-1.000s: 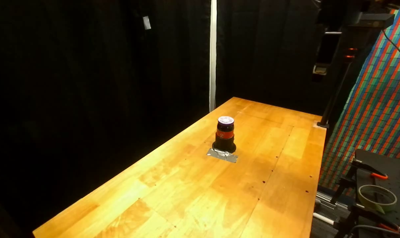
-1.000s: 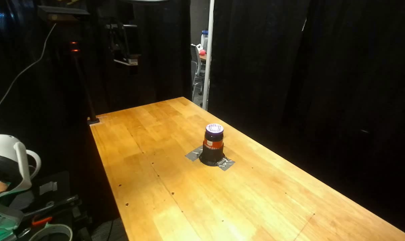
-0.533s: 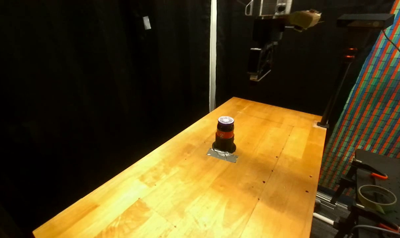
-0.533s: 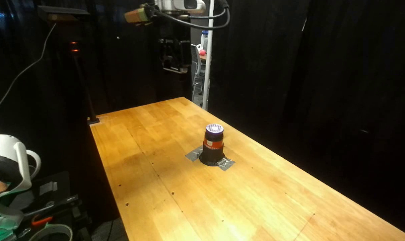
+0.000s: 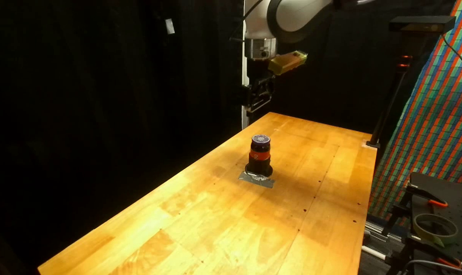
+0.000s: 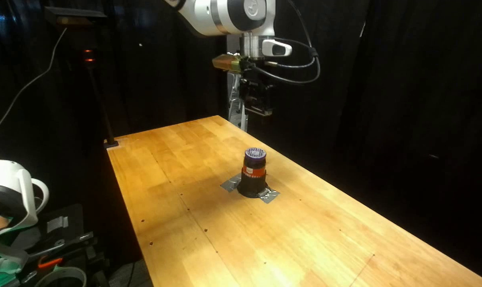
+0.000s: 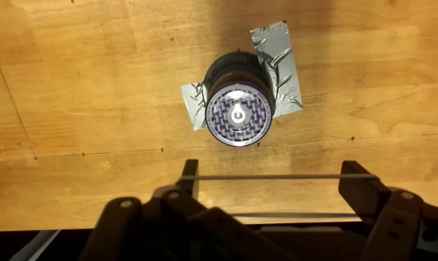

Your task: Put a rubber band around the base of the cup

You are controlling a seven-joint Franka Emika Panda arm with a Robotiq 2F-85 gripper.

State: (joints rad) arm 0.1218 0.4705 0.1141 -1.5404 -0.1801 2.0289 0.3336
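The cup (image 5: pixel 260 154) is a short dark cylinder with an orange-red band and a patterned purple-and-white top. It stands upright on the wooden table, and it also shows in an exterior view (image 6: pixel 253 171) and from above in the wrist view (image 7: pixel 238 116). My gripper (image 7: pixel 271 170) is open. A rubber band (image 7: pixel 269 177) is stretched around both fingers (image 7: pixel 360 188), with two strands across the gap. In both exterior views the gripper (image 5: pixel 255 109) hangs well above the table, higher than the cup and behind it. The fingertips are dark and hard to see there.
Grey tape (image 7: pixel 280 69) fixes the cup's dark base to the wooden table (image 5: pixel 231 229). A camera stand (image 6: pixel 99 91) stands at a table corner. A side stand with a tape roll (image 5: pixel 436 229) lies beyond the table edge. Black curtains surround the table.
The arm has come into view and moved down toward the cup, leftward in an exterior view and rightward in the opposite-facing one. The cup has not moved.
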